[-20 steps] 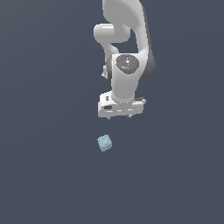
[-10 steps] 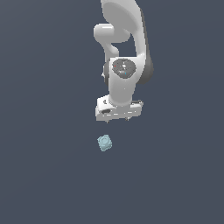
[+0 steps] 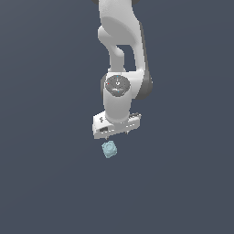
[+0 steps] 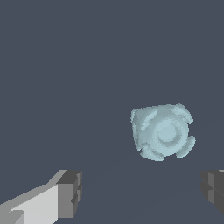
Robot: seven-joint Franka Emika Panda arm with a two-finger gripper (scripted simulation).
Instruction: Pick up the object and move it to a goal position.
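Note:
The object point(image 3: 109, 149) is a small pale blue-teal lumpy block with a round mark on its face, lying on the dark grey floor. In the wrist view the object point(image 4: 163, 131) shows whole, beyond the fingertips and nearer one of them. My white gripper point(image 3: 114, 134) hangs just above the block in the exterior view, its body far wider than the block. The gripper point(image 4: 142, 192) is open and empty, with dark pads set wide apart. One fingertip point(image 4: 70, 192) shows fully, the other point(image 4: 214, 189) is cut by the frame edge.
The white arm point(image 3: 121, 59) rises above the gripper toward the top of the exterior view. Plain dark grey floor point(image 3: 183, 183) surrounds the block on all sides.
The gripper has come down and toward the exterior view's left, closing on the block from above. The block has not moved.

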